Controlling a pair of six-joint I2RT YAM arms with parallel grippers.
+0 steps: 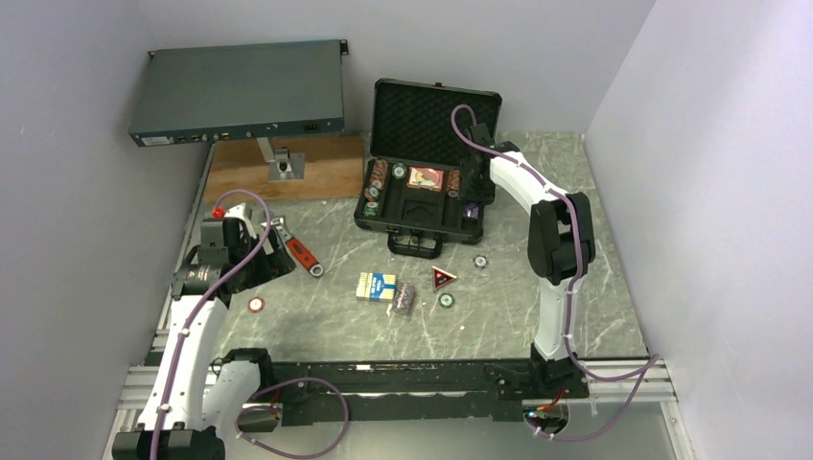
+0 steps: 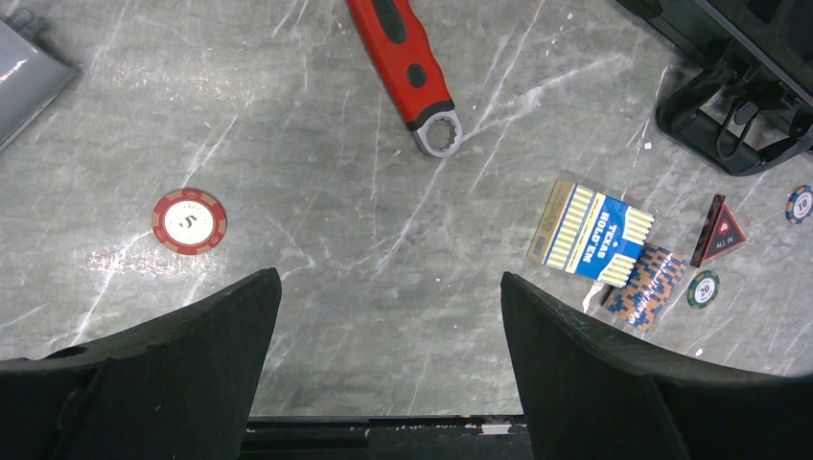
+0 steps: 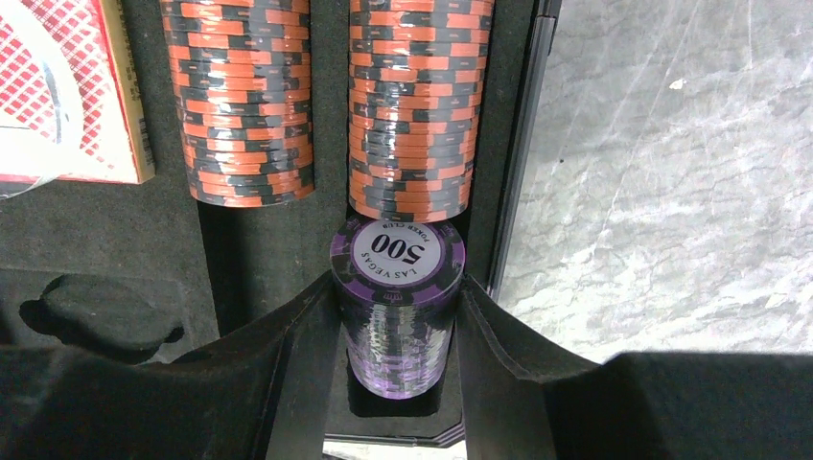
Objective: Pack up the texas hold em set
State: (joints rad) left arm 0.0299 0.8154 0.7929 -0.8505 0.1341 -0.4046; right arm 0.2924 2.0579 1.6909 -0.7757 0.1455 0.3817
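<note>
The right gripper clenched a stack of purple striped round poker chips in the rightmost channel of the black foam-lined hard case, where a tilted release might have toppled them, while the left gripper hung released near a loose red-and-white chip.

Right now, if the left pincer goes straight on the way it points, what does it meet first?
Probably only the bare table. The open left pincer aims between the red chip and the blue-yellow card box, touching neither. Depth is hard to judge.
</note>
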